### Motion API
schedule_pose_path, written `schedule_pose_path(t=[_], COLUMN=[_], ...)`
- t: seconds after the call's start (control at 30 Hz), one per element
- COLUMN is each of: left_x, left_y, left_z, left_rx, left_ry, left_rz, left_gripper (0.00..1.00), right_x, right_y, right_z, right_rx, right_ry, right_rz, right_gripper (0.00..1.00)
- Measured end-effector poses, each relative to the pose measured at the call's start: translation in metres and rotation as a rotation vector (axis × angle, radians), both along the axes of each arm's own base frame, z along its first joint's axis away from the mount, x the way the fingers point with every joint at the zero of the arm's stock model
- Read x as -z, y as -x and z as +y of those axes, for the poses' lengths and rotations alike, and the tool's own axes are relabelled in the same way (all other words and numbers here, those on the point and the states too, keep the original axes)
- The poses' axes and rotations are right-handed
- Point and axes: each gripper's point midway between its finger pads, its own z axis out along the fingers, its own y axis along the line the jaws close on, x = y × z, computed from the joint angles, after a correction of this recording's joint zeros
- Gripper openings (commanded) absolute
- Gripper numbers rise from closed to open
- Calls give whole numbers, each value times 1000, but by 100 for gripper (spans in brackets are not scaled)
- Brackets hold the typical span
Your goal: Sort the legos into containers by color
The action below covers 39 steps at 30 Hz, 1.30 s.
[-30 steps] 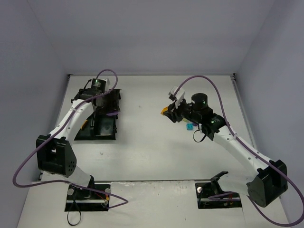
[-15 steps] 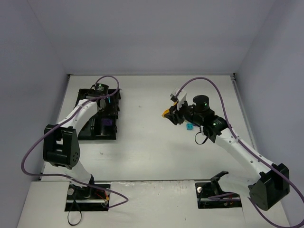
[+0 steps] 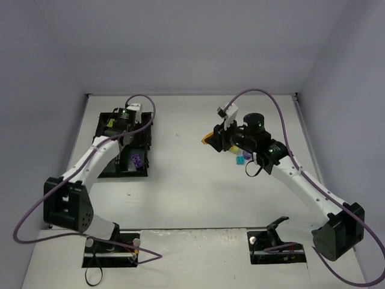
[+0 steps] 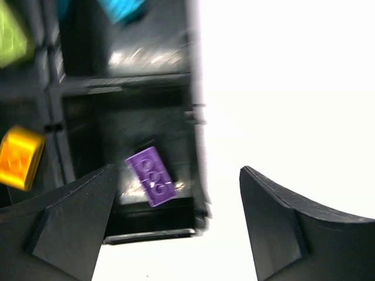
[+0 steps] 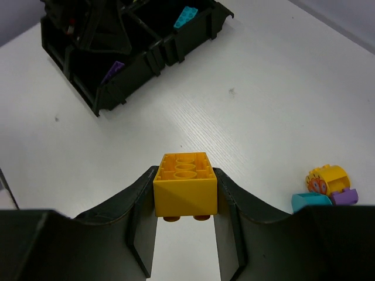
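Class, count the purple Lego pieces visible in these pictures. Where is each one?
2. One purple piece lies in a compartment of the black tray; the other sits on the table beside a cyan piece. More may be hidden.

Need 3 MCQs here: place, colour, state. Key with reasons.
1. Where is the purple brick? A) in a tray compartment B) on the bare table C) on a cyan brick
2. Colour of the held brick in the right claw? A) cyan B) orange C) purple
3. The left claw is: A) open, empty B) shut on a brick C) out of view
Key: 1A, it lies on the tray's black floor; 2B, orange in the right wrist view; 3A, wide gap, nothing held.
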Motion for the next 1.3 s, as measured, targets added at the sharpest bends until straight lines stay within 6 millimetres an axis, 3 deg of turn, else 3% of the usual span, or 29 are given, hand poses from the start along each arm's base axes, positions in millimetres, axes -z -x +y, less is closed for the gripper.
schedule_pose_path(t=[0.23,0.37,0.63,0.87,1.3], left_x=[-81,-105,-124,-130,-147], left_y=[14,26,50,67,69], left_z=[-67,-100,-141,-167,-189], left_rx=[353,535,779,932,1013], left_ry=[-29,-58,-18,11,45], left_rz=[-326,-461,-583,-630,-689], left_gripper=[78,78,78,77,67], right_x=[-40,-48,-41,-47,-48], right_y=[-16,-20,-19,-13,-10], right_z=[25,38,53,58,60], right_rx=[10,1,-8,-30,-35], right_ry=[-146,-212,-273,-303,-316], right_rz=[105,195,356,401,425], right_gripper=[0,0,0,0,0])
